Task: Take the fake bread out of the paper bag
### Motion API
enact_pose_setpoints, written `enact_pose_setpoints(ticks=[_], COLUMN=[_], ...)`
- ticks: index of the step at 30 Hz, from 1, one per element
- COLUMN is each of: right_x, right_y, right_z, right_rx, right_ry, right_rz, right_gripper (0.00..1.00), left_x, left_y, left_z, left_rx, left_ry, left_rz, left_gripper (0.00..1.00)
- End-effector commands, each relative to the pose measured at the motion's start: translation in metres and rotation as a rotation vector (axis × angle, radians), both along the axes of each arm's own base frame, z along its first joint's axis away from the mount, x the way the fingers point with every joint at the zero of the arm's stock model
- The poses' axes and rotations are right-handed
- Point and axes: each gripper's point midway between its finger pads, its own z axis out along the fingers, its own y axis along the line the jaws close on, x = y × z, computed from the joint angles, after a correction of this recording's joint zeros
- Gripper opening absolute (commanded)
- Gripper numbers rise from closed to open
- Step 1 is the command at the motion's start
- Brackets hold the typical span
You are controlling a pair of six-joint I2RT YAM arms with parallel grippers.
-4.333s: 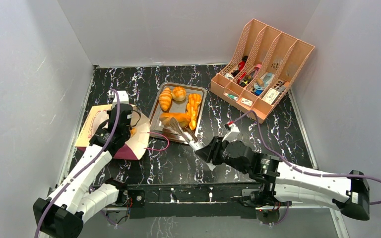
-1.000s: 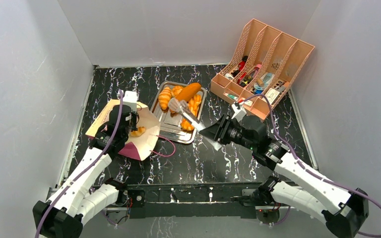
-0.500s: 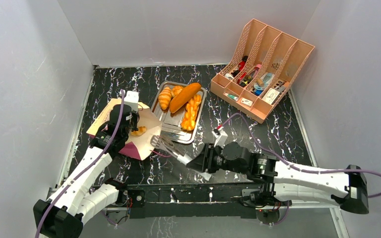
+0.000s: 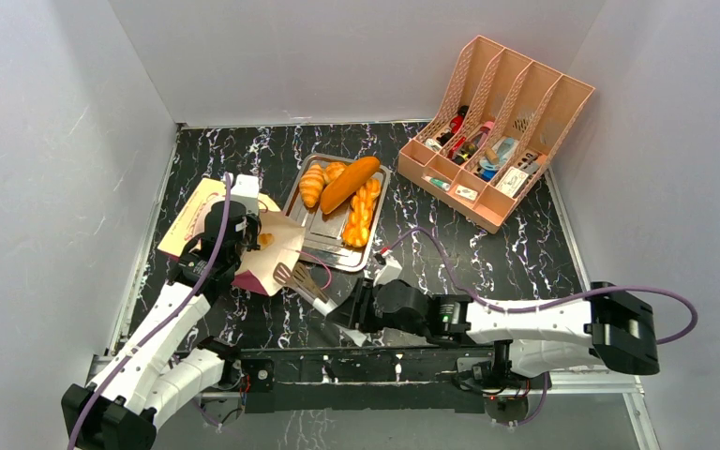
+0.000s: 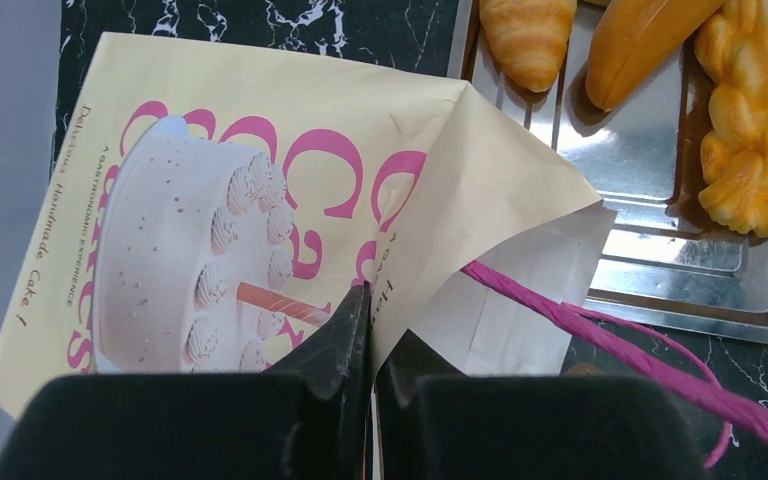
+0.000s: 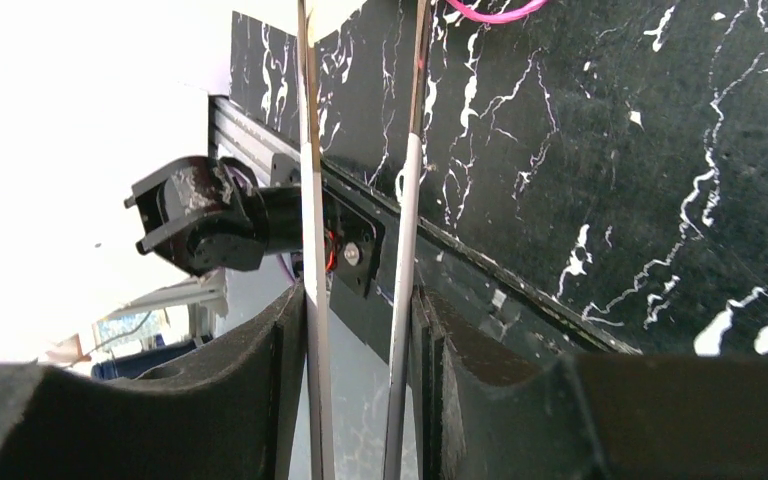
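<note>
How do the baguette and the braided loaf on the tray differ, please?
The baguette is smooth and deep orange; the braided loaf is knobbly and paler gold. The baguette lies diagonally at the far end of the metal tray; the braided loaf runs along its right side. Both are glossy.

The paper bag [image 5: 210, 110] is cream with pink lettering, the fake bread [image 5: 750, 150] golden-orange, the table [image 4: 544, 253] black-marbled.

The top camera looks down from high at the near side onto the whole table [image 4: 487, 244], tray [image 4: 323, 242] near centre, the left wrist camera hangs close over the paper bag [image 5: 210, 110] left of that tray, both shared with the top view, and the right wrist camera skims low along the tongs [image 6: 407, 200], away from the tray.
</note>
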Motion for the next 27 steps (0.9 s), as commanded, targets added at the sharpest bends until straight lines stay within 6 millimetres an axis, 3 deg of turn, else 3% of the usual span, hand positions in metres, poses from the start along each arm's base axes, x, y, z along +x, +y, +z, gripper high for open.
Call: enact_pose_setpoints(ticks=[1, 7, 15, 27], right_x=[0.015, 0.009, -0.001, -0.019], right_y=[0.039, 0.051, 0.038, 0.028], right_z=[0.066, 0.072, 0.088, 0.103], right_rx=[0.229, 0.252, 0.277, 0.291], right_ry=[-0.02, 0.001, -0.002, -0.003], right_rz=[-0.053, -0.012, -0.014, -0.009], right_gripper=[0.34, 0.33, 0.33, 0.33], left_x=[-0.001, -0.002, -0.002, 0.0], left_y=[-0.005, -0.001, 0.01, 0.011], left_z=[0.006, 0.006, -0.002, -0.008], left_rx=[-0.051, -0.04, 0.016, 0.028], left_ry=[-0.035, -0.036, -0.009, 0.015], left_rz=[-0.006, 0.011, 0.054, 0.069], left_gripper=[0.0, 0.0, 0.0, 0.0])
